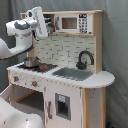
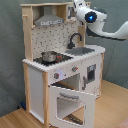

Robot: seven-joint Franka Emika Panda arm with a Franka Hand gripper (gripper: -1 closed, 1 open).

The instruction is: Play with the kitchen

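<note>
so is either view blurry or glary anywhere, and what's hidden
In the first exterior view, the arm's out-of-focus white body blocks the kitchen at lower left. In the second exterior view, lighting is even and soft, the oven door hangs open, and the arm's end is visible.

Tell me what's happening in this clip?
A Franka arm is raised at the upper shelf of a toy kitchen, holding nothing visible. A small metal pot sits on the stovetop, the grey sink looks empty, and the oven door hangs open.
</note>
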